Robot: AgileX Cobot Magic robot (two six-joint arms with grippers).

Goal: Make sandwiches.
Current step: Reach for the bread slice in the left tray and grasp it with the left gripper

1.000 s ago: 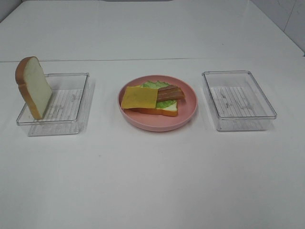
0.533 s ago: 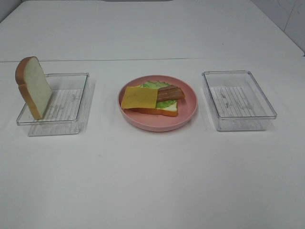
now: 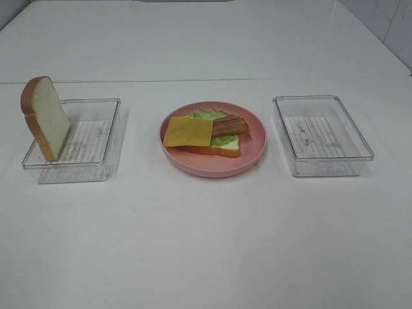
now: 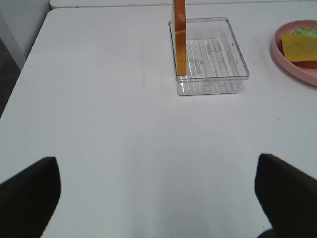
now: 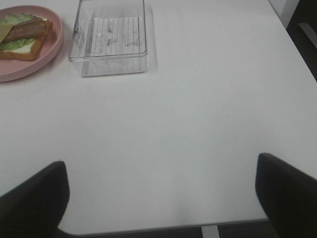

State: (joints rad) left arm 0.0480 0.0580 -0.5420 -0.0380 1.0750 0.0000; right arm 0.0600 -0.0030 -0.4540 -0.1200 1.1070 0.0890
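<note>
The sandwich (image 3: 206, 135) lies open-topped on the pink plate (image 3: 212, 168) at the table's middle: one bread slice under green lettuce (image 3: 205, 114), bacon strips (image 3: 230, 125) and a yellow cheese square (image 3: 188, 132). A second bread slice (image 3: 46, 117) stands on edge against the left wall of the left clear tray (image 3: 96, 138). Neither gripper shows in the exterior view. The left gripper (image 4: 154, 159) is open over bare table, well short of that tray (image 4: 210, 74) and slice (image 4: 179, 34). The right gripper (image 5: 159, 161) is open too, far from the plate (image 5: 49, 47).
An empty clear tray (image 3: 322, 164) sits right of the plate, and the right wrist view shows this tray (image 5: 109, 67) as well. The table's near edge and right corner lie close to the right gripper. White tabletop stretches in front of all three containers.
</note>
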